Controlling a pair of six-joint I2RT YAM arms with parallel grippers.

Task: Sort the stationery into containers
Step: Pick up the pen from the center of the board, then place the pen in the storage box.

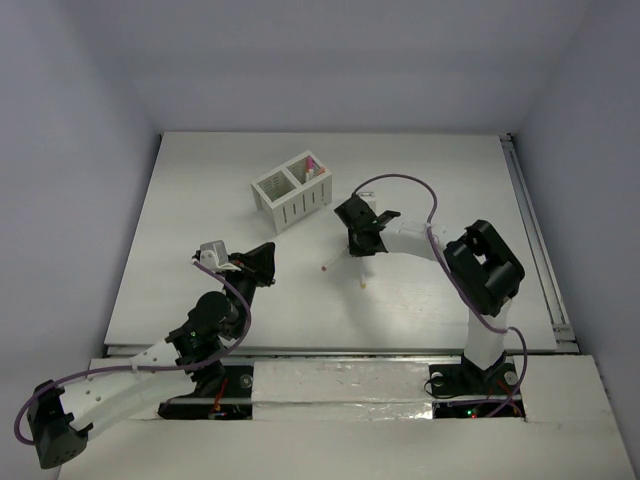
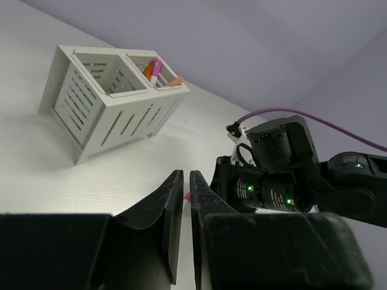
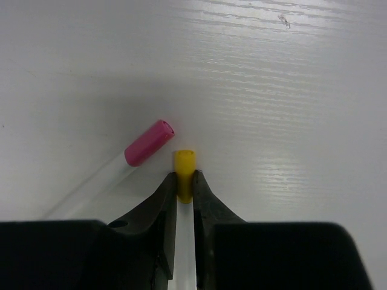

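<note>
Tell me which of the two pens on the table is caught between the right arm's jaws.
The yellow-capped pen; the magenta-capped pen lies free just left of it, outside the grip.

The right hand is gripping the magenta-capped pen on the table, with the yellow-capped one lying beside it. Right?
No. The right hand grips the yellow-capped pen; the magenta-capped pen lies beside it, both on the table. The right wrist view shows it.
</note>
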